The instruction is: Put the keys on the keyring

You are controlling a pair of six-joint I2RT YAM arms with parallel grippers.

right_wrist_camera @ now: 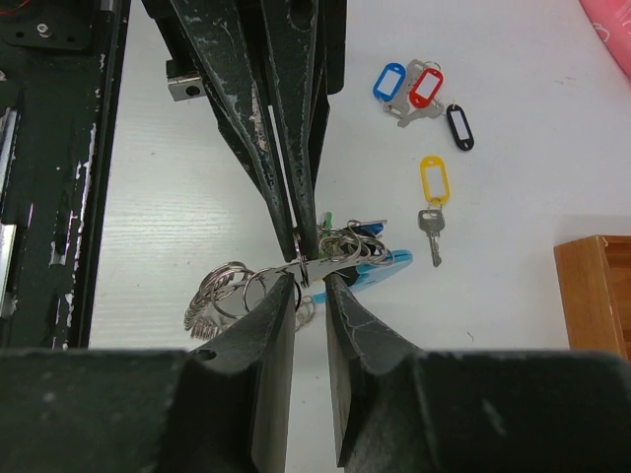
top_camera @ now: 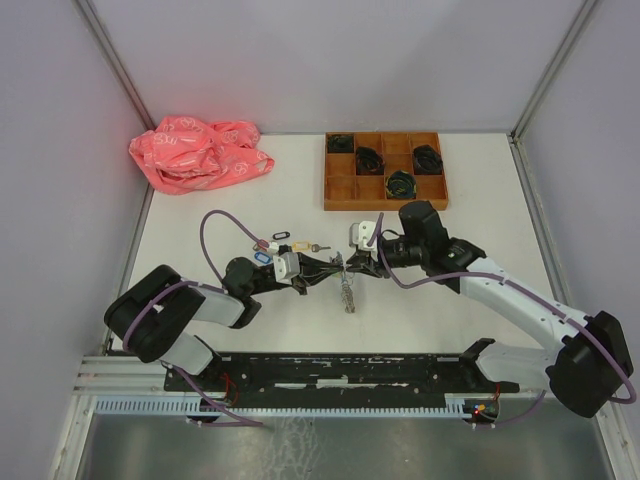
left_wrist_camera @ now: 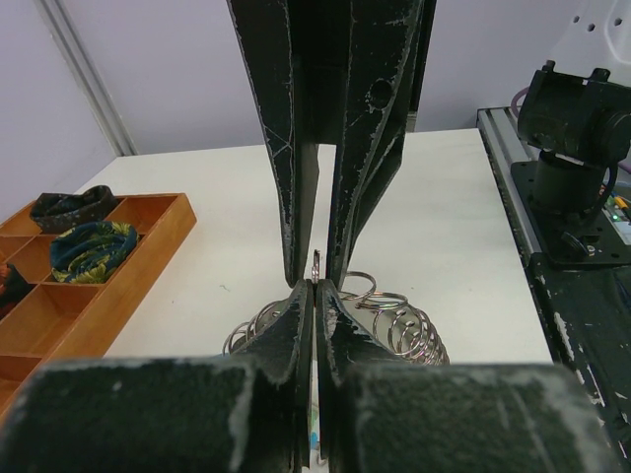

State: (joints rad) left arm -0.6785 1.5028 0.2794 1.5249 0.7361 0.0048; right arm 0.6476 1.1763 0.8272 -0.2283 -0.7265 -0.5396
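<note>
1. Our left gripper (left_wrist_camera: pixel 315 292) is clamped tight on the wire of the keyring (right_wrist_camera: pixel 345 248). It holds the keyring well above the tabletop (right_wrist_camera: pixel 513 335), with the strung rings bunched beneath.
2. Our right gripper (right_wrist_camera: pixel 313 288) meets it nose to nose. Its jaws stand a narrow way apart, straddling the same wire, and we see no key in them.
3. The keys lie loose on the tabletop, apart from the keyring, on the side away from our bases and toward the left arm.
4. The yellow-tagged key (right_wrist_camera: pixel 432 219) is nearest. Its long axis points roughly at the right gripper, blade end closer and tag end away. The blue- and red-tagged keys (right_wrist_camera: pixel 409 99) lie together farther out.
5. We judge the left arm closer to the keys, but it is occupied, so the fetch falls to the right gripper.
</note>
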